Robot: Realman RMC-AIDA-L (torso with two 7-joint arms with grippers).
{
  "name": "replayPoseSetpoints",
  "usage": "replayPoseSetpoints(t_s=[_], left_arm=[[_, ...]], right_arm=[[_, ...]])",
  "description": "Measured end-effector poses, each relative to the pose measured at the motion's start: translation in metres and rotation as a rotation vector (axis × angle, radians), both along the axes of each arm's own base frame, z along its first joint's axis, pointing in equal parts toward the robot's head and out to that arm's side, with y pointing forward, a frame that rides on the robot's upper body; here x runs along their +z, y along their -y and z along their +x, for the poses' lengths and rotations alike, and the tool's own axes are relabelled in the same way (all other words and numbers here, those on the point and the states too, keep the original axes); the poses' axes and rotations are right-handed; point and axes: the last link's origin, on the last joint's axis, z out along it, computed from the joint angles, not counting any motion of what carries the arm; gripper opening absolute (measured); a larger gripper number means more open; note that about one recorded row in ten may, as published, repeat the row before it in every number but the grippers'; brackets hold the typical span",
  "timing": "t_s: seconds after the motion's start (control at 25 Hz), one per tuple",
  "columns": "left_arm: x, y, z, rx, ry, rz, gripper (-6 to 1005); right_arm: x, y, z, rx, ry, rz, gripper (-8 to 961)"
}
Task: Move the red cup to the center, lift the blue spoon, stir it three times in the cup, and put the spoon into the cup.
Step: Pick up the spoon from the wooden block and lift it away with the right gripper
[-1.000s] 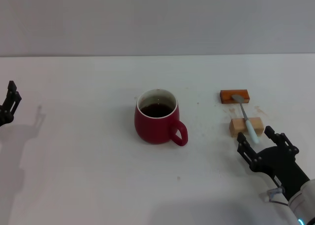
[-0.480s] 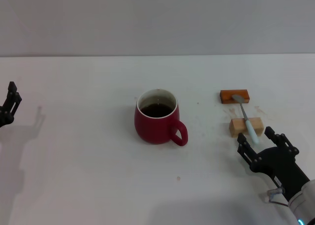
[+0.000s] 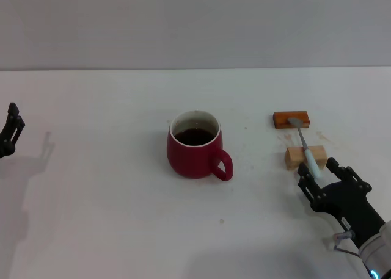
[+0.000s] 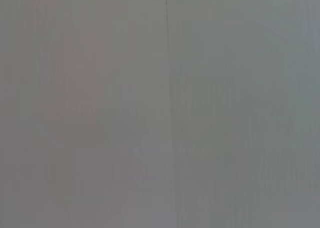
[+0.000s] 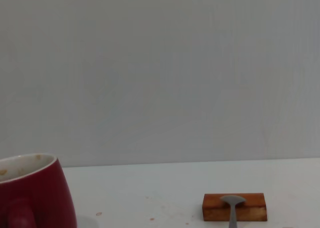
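Observation:
The red cup (image 3: 194, 146) stands mid-table with dark liquid inside, its handle turned toward the front right; the right wrist view shows its side (image 5: 35, 193). To its right the blue spoon (image 3: 307, 149) lies across an orange-brown block (image 3: 291, 118) and a tan block (image 3: 304, 157), grey bowl on the orange one (image 5: 232, 201). My right gripper (image 3: 317, 167) is open just in front of the tan block, one finger on either side of the handle's near tip. My left gripper (image 3: 11, 129) sits at the table's far left edge.
The white table (image 3: 110, 187) runs back to a plain grey wall. A few small stains mark the surface near the blocks. The left wrist view shows only blank grey.
My right gripper has stayed open around the spoon handle's end. The left gripper has stayed in place. Cup and spoon have not moved.

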Motion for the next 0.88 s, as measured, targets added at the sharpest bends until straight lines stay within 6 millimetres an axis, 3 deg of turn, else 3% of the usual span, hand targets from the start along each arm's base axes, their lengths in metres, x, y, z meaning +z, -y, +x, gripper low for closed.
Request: replayPoseSetpoints(t_s=[0.12, 0.32, 0.88], left_arm=[[0.0000, 0.0005, -0.0004, 0.002, 0.000, 0.000, 855], [0.0002, 0.0007, -0.0007, 0.003, -0.001, 0.002, 854], [-0.0001, -0.0011, 0.0006, -0.001, -0.007, -0.001, 854]], right_arm=[[0.0005, -0.0006, 0.0003, 0.002, 0.001, -0.001, 693], [0.0006, -0.0013, 0.0002, 0.003, 0.002, -0.001, 557], [-0.0011, -0.0036, -0.0006, -0.001, 0.004, -0.010, 510]])
